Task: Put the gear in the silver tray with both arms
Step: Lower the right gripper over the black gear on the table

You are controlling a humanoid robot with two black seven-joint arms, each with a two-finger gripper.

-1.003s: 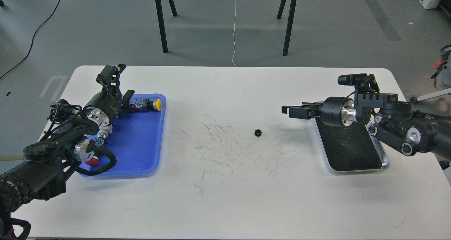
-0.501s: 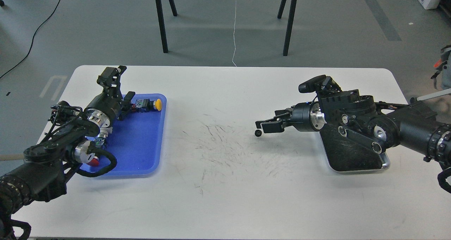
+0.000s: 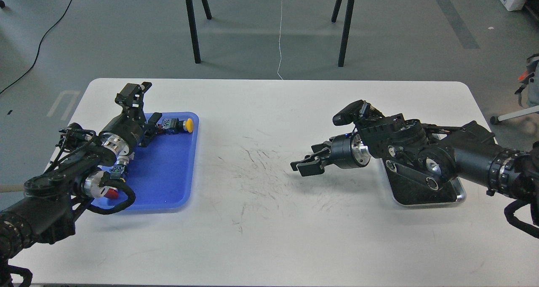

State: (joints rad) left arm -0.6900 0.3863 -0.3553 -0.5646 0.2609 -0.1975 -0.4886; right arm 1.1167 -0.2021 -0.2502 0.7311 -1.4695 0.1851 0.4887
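Since half a second ago the right gripper (image 3: pixel 304 167) has swept leftward over the spot where the gear lay; the gear is now hidden beneath its spread jaws. This looks like the grasp step: lower, close, then carry right to the silver tray (image 3: pixel 461 194). Open table (image 3: pixel 269 236) lies between. The left gripper (image 3: pixel 134 89) hovers by the blue tray (image 3: pixel 185 186); its jaws I cannot tell.

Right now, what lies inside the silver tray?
The silver tray shows only dark scratched bottom; the right gripper's arm covers most of it. No gear visible there.

single head view, high, facing forward-down over table (image 3: pixel 269 236)
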